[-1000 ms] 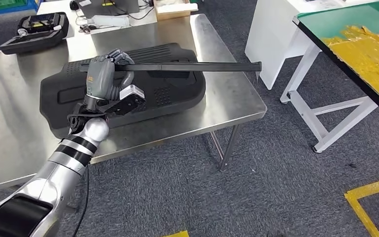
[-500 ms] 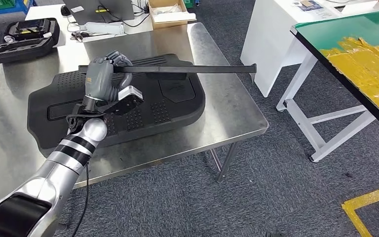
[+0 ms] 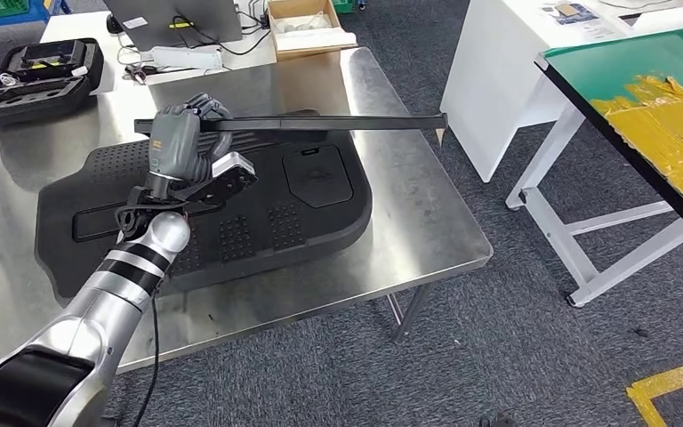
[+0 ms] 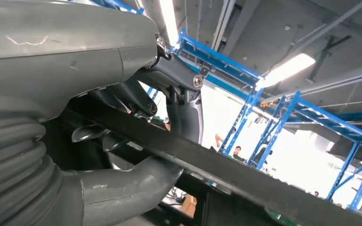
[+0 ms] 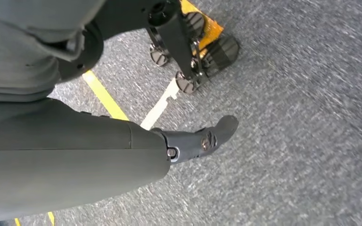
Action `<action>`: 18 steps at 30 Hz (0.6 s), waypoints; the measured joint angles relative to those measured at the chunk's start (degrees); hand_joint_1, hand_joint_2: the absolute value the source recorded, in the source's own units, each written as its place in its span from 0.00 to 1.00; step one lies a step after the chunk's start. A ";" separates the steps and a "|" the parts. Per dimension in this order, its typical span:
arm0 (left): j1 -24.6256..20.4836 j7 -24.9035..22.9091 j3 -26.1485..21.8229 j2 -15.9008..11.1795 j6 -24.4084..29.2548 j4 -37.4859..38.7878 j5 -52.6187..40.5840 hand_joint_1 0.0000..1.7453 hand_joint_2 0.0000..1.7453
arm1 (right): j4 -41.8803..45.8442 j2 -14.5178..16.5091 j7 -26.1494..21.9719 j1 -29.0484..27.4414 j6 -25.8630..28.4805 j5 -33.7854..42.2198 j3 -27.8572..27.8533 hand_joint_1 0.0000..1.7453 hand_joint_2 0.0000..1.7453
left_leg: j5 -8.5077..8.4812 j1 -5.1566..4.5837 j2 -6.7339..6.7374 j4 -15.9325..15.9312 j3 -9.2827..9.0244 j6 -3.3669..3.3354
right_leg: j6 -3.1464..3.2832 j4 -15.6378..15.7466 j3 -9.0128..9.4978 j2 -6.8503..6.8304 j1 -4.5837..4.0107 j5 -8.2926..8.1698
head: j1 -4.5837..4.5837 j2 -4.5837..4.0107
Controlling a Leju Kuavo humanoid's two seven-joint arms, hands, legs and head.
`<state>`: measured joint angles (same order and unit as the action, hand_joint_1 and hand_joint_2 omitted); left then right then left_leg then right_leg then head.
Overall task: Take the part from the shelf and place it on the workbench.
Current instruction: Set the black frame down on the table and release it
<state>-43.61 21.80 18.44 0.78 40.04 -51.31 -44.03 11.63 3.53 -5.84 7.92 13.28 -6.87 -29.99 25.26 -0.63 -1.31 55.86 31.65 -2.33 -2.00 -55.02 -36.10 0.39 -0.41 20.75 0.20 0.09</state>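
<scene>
While L hand (image 3: pixel 180 140) grips long thin black plastic strip (image 3: pixel 320 124) by one end, level above moulded black floor panel (image 3: pixel 258 209) on steel workbench (image 3: pixel 427 213), lower slow, keep far end from tipping. R hand (image 5: pixel 202 139) hangs, holding nothing.

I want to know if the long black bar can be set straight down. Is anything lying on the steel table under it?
Yes. The left hand holds the long black bar above a large black moulded panel that covers the steel table beneath most of the bar. Only the bar's far end hangs over bare steel near the table edge.
</scene>
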 joint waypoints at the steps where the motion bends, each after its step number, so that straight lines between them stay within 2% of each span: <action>1: -0.05 -0.27 -1.09 0.14 0.00 0.67 -0.91 1.00 1.00 | -0.01 -0.04 0.00 0.05 0.01 -0.13 -0.01 0.00 0.00 | 0.26 -0.07 0.09 0.04 -0.08 0.16 | 0.62 0.71 0.39 0.06 -0.16 -0.21 | 0.04 0.00; 4: -0.36 -0.66 -3.33 0.43 0.01 2.57 -2.35 1.00 1.00 | -0.01 -0.10 0.04 0.11 0.01 -0.40 -0.02 0.00 0.00 | 0.64 -0.04 0.40 -0.48 -0.31 0.39 | 1.04 0.69 0.56 0.31 -0.34 -0.16 | 0.05 0.00; 18: -2.45 -1.72 -8.86 0.85 0.01 8.73 -7.58 1.00 1.00 | -0.01 -0.10 0.42 0.14 0.00 -1.48 -0.02 0.00 0.00 | 0.44 -0.10 0.41 -0.58 -0.42 0.66 | 1.45 0.64 0.64 0.30 -0.27 -0.41 | 0.00 0.00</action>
<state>-46.06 20.08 9.58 1.63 40.04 -42.59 -51.61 11.63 3.43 -5.41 8.06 13.28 -8.35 -30.01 25.69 -0.73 -0.90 55.28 31.23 -1.66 -0.55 -54.38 -35.46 0.70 -0.68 20.35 0.20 0.09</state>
